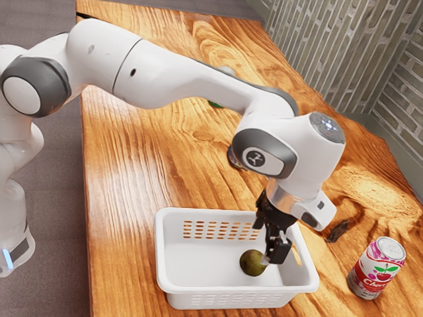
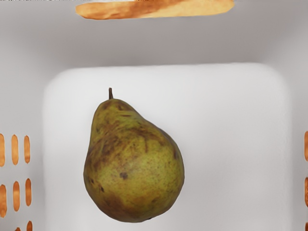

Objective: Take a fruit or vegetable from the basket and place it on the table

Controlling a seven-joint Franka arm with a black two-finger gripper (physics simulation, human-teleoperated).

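Observation:
The black gripper (image 1: 266, 243) points down over the white basket (image 1: 173, 254), near its end at the exterior view's right. Its fingers stand apart with nothing between them. A brownish-green pear (image 1: 251, 263) lies on the basket floor, below the gripper and partly behind a finger in the exterior view. From the wrist camera the pear (image 2: 134, 168) lies on its side on the white basket floor (image 2: 236, 144), its dark stem pointing to the nearby end wall with the handle slot.
A cherry drink can (image 1: 377, 267) stands on the wooden table (image 1: 125, 198) beside the basket. A small dark brown object (image 1: 338, 230) lies behind the gripper. Another dark object (image 1: 234, 158) and a green one (image 1: 215, 104) are partly hidden by the arm.

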